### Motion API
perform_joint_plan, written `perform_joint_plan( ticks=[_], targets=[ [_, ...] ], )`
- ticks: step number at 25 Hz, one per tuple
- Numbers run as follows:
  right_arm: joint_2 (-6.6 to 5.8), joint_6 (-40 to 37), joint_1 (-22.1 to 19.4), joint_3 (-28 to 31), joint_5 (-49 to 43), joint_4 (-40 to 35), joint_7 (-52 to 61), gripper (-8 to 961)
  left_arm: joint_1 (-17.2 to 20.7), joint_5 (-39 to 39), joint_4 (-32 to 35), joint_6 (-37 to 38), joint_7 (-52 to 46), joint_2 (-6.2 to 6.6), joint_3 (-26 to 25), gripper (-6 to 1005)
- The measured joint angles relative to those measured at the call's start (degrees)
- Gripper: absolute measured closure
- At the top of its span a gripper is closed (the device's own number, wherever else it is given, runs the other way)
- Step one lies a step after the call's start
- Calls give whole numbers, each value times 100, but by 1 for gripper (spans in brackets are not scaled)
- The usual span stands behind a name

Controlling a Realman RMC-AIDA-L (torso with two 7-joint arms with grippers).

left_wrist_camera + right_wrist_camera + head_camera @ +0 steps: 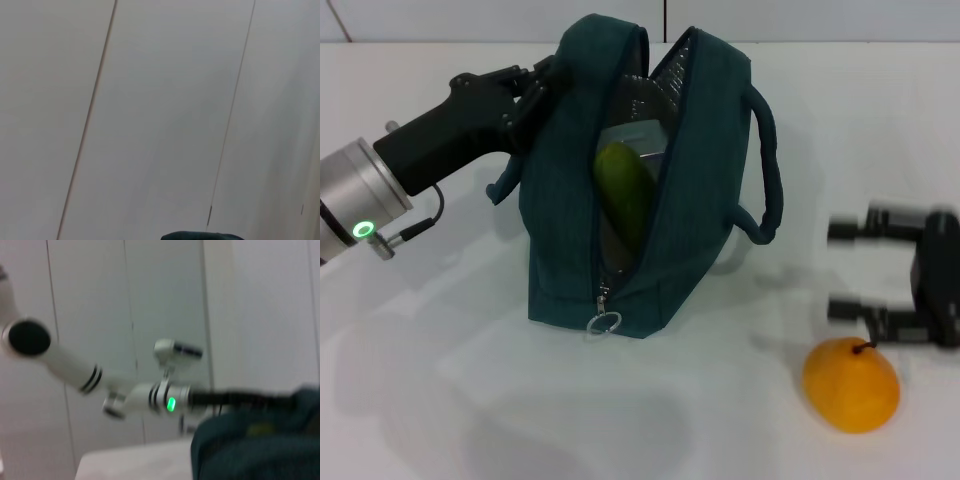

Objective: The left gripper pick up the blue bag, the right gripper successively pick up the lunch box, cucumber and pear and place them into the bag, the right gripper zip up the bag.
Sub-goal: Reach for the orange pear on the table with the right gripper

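Left tool (542,80) is clamped on the upper left edge of the dark teal-blue fabric zip bag (695,150), holding it upright on the white counter (450,400); its black body and silver arm segment with a green light reach in from the left. Bag mouth is unzipped and gaping, silver lining showing inside. Green elongated cucumber (623,190) sits tilted in the opening, lying on the grey lid of the lunch box (638,136), which is already inside the bag. Round metal zipper pull ring (604,323) hangs at the bag's near bottom end, just above the counter. One carry strap loops out on the bag's right side. Yellow-orange round pear (851,384) with a short dark stem lies on the counter, well right of the bag and nearer the camera. Right tool (847,270) hovers just above and beyond the pear, black fingers spread apart and pointing left toward the bag, holding nothing. Between it and the pear nothing is in the way. Right wrist view: bag (255,445) close up, left arm behind it against pale wall panels. Left wrist view: wall panels plus a sliver of bag fabric (202,236).
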Motion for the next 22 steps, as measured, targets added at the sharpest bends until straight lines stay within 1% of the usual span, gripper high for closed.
perform_joint_plan(
  ticks=[4,7,10,14,17,19,22],
  targets=[
    [57,30,-80,164,-605,169,-56,210,-20,9,3,0,20,-4,16,930],
    [73,1,-142,199,-753,245,-161,237,-27,24,4,0,21,-5,29,931],
    [67,-6,-160,220,-788,424,-337,241,-19,39,4,0,22,-7,31,931],
    [26,22,-219,285,-796,697,-591,247,-10,58,4,0,30,-9,38,931],
    [17,90,-248,442,-802,934,-768,252,-12,60,4,0,32,-9,48,931],
    [19,109,-251,591,-804,1136,-921,448,-18,63,3,0,31,-9,51,931],
    [25,184,-262,687,-806,1305,-1102,541,-25,81,3,1,31,-7,57,930]
  ],
)
